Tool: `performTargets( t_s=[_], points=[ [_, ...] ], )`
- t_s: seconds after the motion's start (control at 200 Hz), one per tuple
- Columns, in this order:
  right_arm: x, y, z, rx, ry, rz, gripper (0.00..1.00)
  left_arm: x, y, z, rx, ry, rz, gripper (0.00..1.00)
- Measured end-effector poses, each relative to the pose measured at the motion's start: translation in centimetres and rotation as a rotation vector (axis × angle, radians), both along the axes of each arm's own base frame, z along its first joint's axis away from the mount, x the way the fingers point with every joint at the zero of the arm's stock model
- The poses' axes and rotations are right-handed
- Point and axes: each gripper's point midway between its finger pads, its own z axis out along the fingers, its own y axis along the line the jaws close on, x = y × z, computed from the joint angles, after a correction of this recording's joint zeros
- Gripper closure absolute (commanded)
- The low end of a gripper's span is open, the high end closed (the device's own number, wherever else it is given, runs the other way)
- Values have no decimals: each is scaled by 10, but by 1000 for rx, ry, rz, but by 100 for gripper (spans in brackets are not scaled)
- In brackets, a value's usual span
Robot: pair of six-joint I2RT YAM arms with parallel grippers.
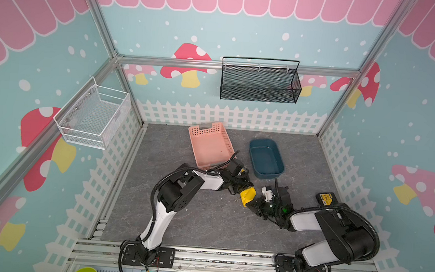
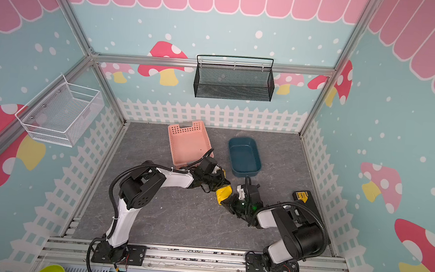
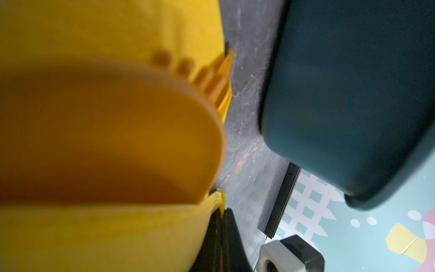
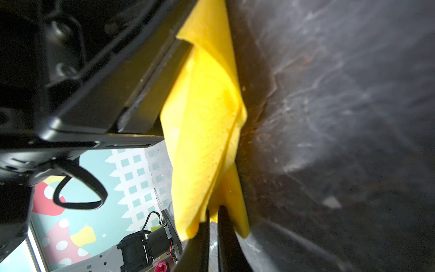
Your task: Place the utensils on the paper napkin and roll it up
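While left hand [image 1: 245,186] pinches the paper napkin and right hand [image 1: 252,207] opens beside it, table [image 1: 191,217] lies open.

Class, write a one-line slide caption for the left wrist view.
Spoon bowl and fork tines peek from the yellow napkin roll, beside a dark blue tub.

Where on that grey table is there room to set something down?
Bare: from the pink basket to the left fence; the front strip between the arm bases; the back corner right of the blue tub. Crowded: the middle, where left gripper and right gripper meet at the paper napkin.
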Motion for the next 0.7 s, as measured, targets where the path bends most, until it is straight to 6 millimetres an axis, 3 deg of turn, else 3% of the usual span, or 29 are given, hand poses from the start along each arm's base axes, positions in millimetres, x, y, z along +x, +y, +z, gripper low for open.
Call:
performTargets(
  t_s=[0.305,0.7],
  points=[
    [8,-17,35,8,-85,-58,70,0,0,0,3,-10,-9,96],
    [7,-20,12,-15,6,-51,65,0,0,0,2,-11,-9,95]
  ],
)
